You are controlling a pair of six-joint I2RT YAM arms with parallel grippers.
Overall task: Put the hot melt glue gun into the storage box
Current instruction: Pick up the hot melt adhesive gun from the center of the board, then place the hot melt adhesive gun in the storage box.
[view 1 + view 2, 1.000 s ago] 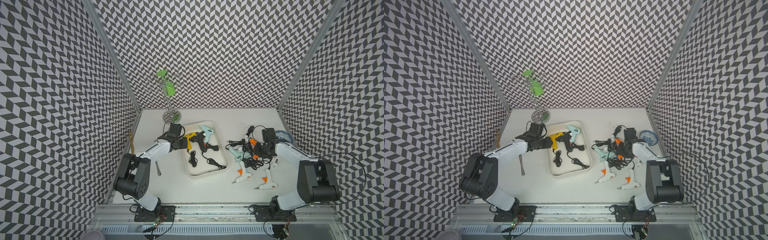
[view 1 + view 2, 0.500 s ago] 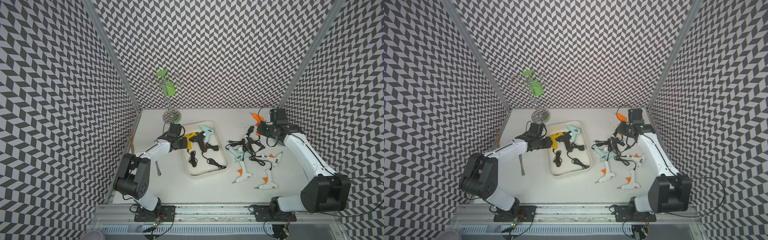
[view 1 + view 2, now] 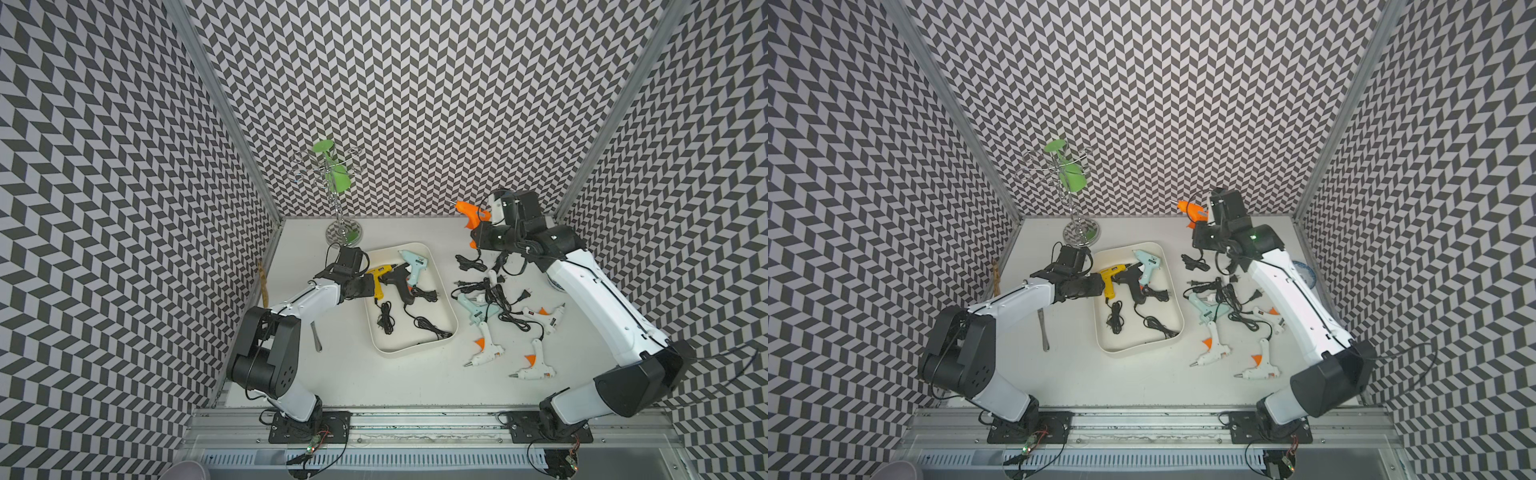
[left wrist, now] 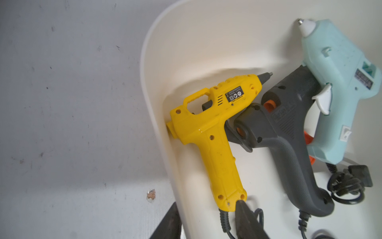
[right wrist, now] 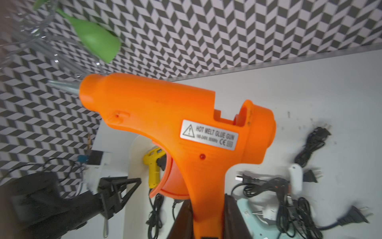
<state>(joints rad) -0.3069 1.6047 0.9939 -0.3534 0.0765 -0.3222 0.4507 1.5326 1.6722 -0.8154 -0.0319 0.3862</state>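
Right gripper (image 5: pixel 207 207) is seen closed narrowly on the handle of the orange hot melt glue gun (image 5: pixel 165 115), which is held off the table (image 3: pixel 415 395) with its metal nozzle pointed away from the arm. In both top views the gun (image 3: pixel 471 214) is carried high, toward the back wall and apart from the storage box (image 3: pixel 399 354), which lies to its left. Beneath it a tangle of black cords (image 3: pixel 494 291) and several white glue guns (image 3: pixel 484 353) are spread over the table; whether the held gun's own cord is free of that tangle cannot be told. Farther across, the left gripper (image 4: pixel 206 203) is set astride the box's wall (image 4: pixel 144 62) with its jaws part-way apart, one fingertip (image 4: pixel 240 203) against the butt of the yellow gun (image 4: pixel 206 128); whether the wall is actually pinched cannot be told. A black gun (image 4: pixel 289 134) and a mint gun (image 4: pixel 341 82) are packed beside the yellow one at the box's far end. Farthest off, a wire stand (image 3: pixel 334 178) is placed by the back wall. The step in hand is judged to be the carry: the gun has been picked up but not delivered. Next, the gun should be moved leftward over the box's far end, beside the black gun, lowered, and released clear of the left gripper.
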